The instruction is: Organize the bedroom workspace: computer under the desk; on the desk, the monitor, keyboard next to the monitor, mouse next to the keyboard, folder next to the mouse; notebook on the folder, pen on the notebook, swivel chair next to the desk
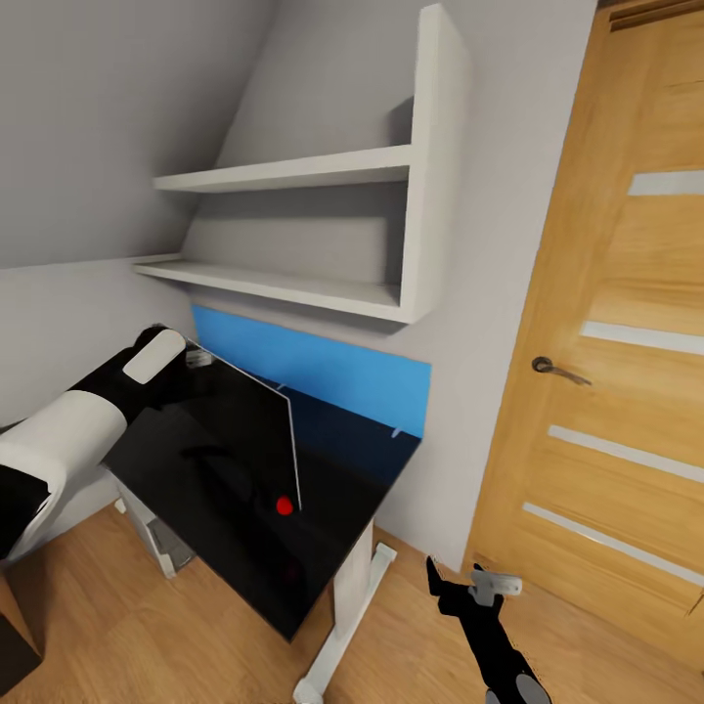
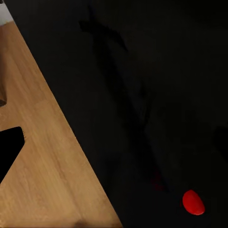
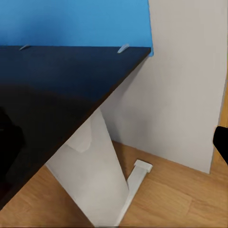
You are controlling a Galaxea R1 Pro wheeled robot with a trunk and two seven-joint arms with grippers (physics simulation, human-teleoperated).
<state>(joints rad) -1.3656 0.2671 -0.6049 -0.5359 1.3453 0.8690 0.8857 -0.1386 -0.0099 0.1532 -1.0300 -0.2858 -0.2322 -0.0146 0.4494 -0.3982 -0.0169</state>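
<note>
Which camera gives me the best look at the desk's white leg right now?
The right wrist view: the white leg shows from under the black desk top down to its foot on the wood floor. The head view shows that leg smaller, at the desk's near corner. The left wrist view shows black top and floor.

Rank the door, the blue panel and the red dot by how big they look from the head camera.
1. Door, largest, though cut off by the frame.
2. Blue panel.
3. Red dot, by far the smallest.
</note>
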